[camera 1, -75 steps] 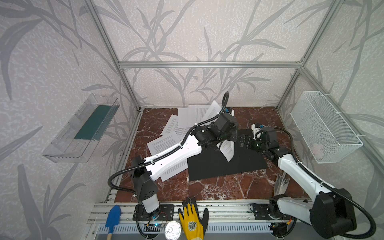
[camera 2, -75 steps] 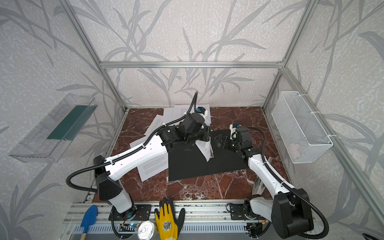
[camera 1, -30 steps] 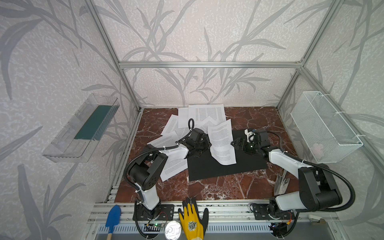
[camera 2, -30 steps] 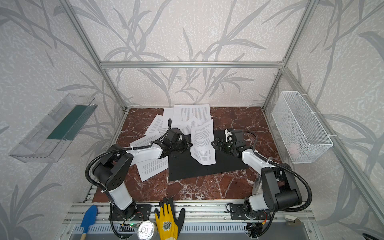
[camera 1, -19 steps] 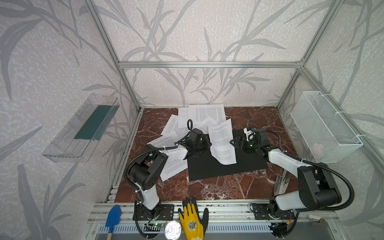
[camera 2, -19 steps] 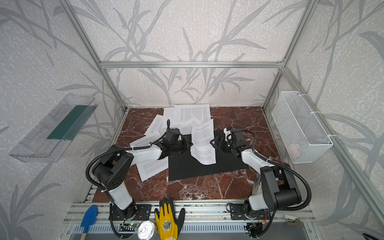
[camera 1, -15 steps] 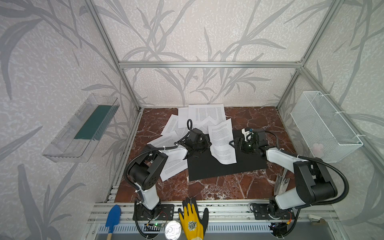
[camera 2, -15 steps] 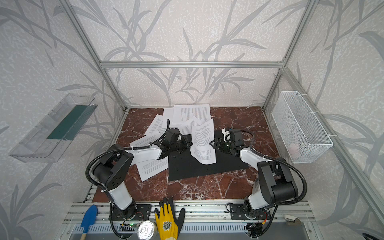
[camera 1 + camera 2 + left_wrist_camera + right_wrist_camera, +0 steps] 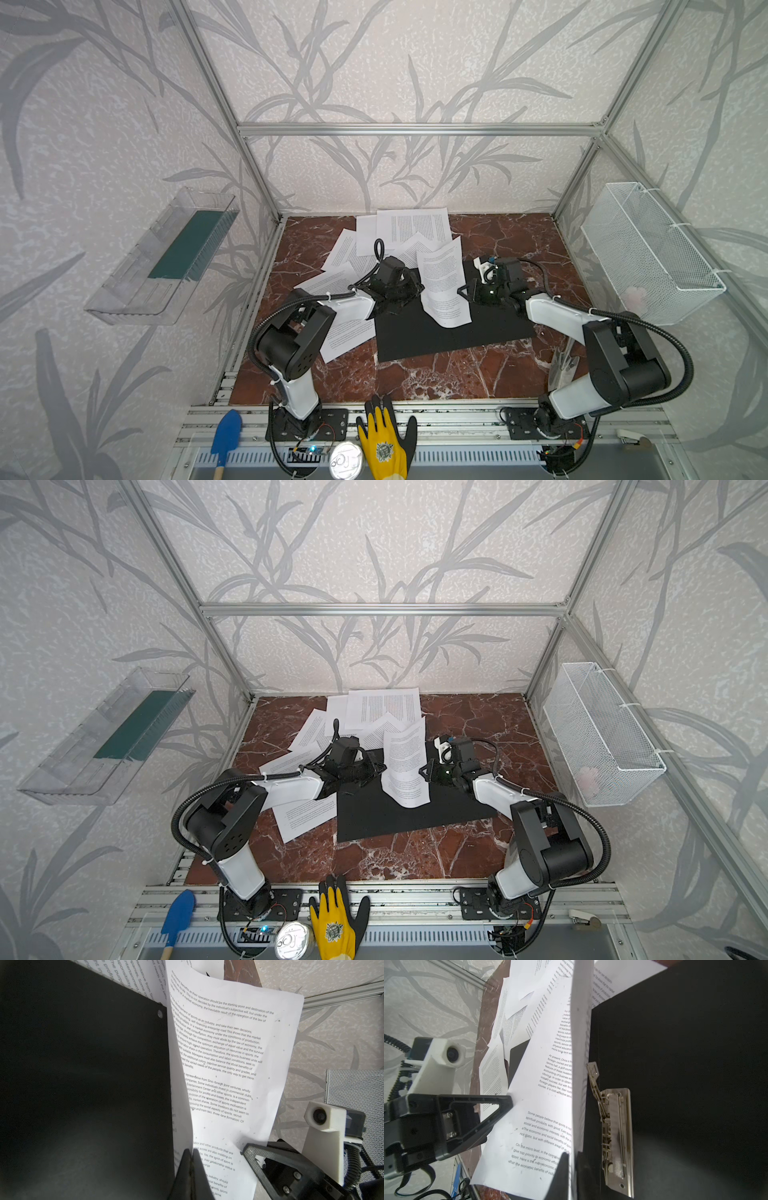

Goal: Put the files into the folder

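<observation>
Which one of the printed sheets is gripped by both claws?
The sheet bowed up over the black folder: the left claw and the right claw each pinch one edge. The other sheets lie flat, ungripped.

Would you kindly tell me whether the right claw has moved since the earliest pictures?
Yes: the right claw slid left, away from the wire basket, shutting on the sheet.

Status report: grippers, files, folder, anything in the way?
Left gripper, right gripper both shut on one sheet, over open folder. Other files loose behind it. Clip uncovered, nothing blocking.

1 folder (image 9: 436, 340), about 7 files (image 9: 415, 226), 2 arms (image 9: 557, 316), 1 wire basket (image 9: 648, 257), 1 glove (image 9: 384, 444), 1 can (image 9: 345, 465).
</observation>
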`<state>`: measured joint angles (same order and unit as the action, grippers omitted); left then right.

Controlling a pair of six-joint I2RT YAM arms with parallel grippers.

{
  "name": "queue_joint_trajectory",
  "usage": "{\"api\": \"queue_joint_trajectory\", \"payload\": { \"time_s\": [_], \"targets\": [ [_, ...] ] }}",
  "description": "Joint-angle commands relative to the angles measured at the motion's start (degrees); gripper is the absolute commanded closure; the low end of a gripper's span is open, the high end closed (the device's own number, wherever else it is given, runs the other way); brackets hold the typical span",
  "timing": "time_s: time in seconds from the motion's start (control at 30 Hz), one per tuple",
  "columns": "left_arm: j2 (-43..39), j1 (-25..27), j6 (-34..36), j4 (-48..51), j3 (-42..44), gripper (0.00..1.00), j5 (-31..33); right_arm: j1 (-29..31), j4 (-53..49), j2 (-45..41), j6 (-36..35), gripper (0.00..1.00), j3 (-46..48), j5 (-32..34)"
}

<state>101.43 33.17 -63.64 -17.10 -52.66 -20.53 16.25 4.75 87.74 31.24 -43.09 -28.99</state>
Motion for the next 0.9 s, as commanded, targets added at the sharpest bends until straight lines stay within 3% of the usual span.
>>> {"api": "queue_joint_trajectory", "payload": {
  "time_s": [0.0,0.07,0.17,0.2,0.23,0.27,0.4,0.57,0.87],
  "targets": [
    [0.1,-0.3,0.0,-1.2,0.5,1.00,-0.5,0.3,-3.7,-1.6,-2.1,0.99,-2.4,2.2],
    [-0.3,-0.3,0.3,-1.1,0.4,0.97,-0.8,0.3,-5.2,-1.8,-2.6,1.00,-2.8,3.7],
    [-2.3,-0.3,0.9,-1.6,0.7,0.69,-2.8,0.3,-7.6,-2.8,-3.6,1.00,-3.1,6.5],
    [-4.0,-0.2,1.6,-1.6,1.2,0.53,-3.2,0.3,-8.4,-3.3,-4.0,1.00,-3.2,7.5],
    [-5.9,-0.3,2.6,-0.9,1.7,0.30,-3.1,0.3,-9.6,-4.0,-4.6,1.00,-3.5,8.6],
    [-8.6,-0.3,4.4,1.2,2.0,0.01,-2.5,0.3,-11.3,-4.9,-5.3,1.00,-3.9,10.0],
    [-21.4,0.2,13.0,16.1,2.6,0.01,2.2,0.3,-19.8,-7.2,-10.1,1.00,-7.1,16.7],
    [-38.7,1.3,21.9,31.5,4.6,0.01,6.5,0.2,-28.7,-2.5,-15.8,1.00,-13.8,21.8],
    [-62.4,1.3,29.0,42.2,15.1,0.01,18.9,-0.3,-37.7,4.1,-23.9,1.00,-23.7,36.6]
  ]
}}
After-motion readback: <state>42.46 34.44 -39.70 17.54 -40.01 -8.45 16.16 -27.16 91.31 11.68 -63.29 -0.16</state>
